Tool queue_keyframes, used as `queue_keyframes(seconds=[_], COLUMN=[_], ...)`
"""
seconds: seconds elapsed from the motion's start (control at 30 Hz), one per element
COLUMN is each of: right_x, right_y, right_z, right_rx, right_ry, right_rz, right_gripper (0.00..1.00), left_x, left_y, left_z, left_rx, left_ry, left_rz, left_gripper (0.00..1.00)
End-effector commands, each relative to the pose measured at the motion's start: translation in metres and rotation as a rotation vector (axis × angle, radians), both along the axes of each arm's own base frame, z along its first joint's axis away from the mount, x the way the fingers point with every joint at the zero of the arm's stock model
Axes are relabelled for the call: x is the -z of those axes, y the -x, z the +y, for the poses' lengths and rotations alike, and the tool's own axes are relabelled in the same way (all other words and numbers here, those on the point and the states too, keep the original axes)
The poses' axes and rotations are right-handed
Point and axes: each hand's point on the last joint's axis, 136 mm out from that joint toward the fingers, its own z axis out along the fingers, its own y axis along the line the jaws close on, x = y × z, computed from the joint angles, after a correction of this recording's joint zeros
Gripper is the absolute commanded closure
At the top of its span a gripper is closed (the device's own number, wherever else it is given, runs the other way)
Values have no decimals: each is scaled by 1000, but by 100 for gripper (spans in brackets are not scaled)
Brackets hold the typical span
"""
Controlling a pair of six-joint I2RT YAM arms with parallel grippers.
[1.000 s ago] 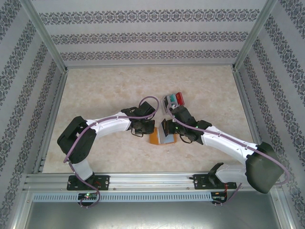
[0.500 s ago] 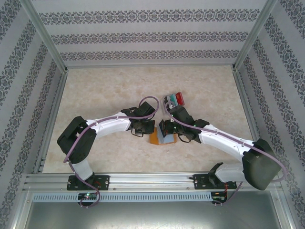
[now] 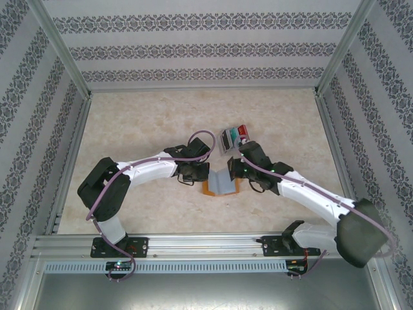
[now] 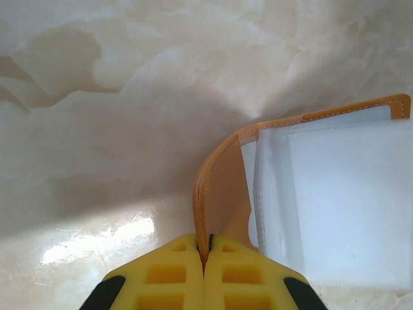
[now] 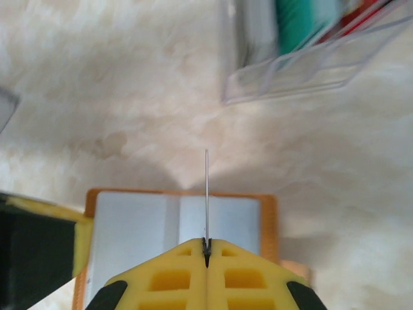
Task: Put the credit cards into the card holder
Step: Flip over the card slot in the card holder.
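The orange-tan card holder [image 3: 221, 186] lies open in the middle of the table with its grey pockets [image 4: 335, 206] facing up. My left gripper [image 4: 205, 248] is shut on the holder's raised left flap [image 4: 219, 187]; in the top view this gripper [image 3: 200, 175] sits at the holder's left edge. My right gripper [image 5: 206, 245] is shut on one thin credit card [image 5: 206, 194], seen edge-on and standing upright above the open holder [image 5: 135, 223]. From above, the right gripper [image 3: 231, 169] hovers at the holder's far edge. More credit cards [image 3: 234, 136], red, teal and grey, stand beyond it.
The other cards sit in a clear plastic tray [image 5: 303, 74] just beyond the holder. Metal frame posts and patterned walls close in the marble-look table [image 3: 142, 123] on three sides, and a rail [image 3: 193, 244] runs along the near edge.
My right gripper has drawn back a little to the right with its card, uncovering the holder's grey inside. The left arm has held still.
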Motion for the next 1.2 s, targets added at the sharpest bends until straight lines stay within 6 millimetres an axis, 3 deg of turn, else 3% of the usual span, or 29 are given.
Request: queue_keyframes(seconds=[0.0, 0.1, 0.2, 0.37, 0.5, 0.63, 0.77, 0.83, 1.03, 1.17], right_x=[-8, -17, -16, -1, 17, 46, 66, 74, 67, 59], right_y=[1, 2, 5, 8, 12, 17, 19, 18, 19, 16], right_z=[-17, -6, 18, 49, 63, 68, 65, 63, 68, 59], right_rx=[49, 7, -45, -64, -73, -60, -53, -43, -64, -41], right_ry=[-3, -70, -176, -293, -309, -306, -251, -236, -263, -248], right_rz=[-37, -48, -9, 48, 100, 169, 181, 187, 165, 128], right_gripper=[100, 100, 100, 100, 100, 100, 100, 100, 100, 100], left_x=[-12, -11, -5, 7, 7, 5, 0, -3, -16, -16], left_y=[-2, -3, -2, 1, 0, -1, 1, 3, 7, 6], left_z=[-6, -5, -2, 3, 6, 9, 19, 29, 50, 38], left_rx=[3, 6, 5, -11, -25, -38, -70, -101, -191, -166], left_ry=[41, 21, 0, -27, -40, -52, -80, -108, -121, -55], left_rz=[-28, -26, -13, 12, 10, 5, -1, -9, -52, -58], left_gripper=[100, 100, 100, 100, 94, 88, 71, 70, 55, 51])
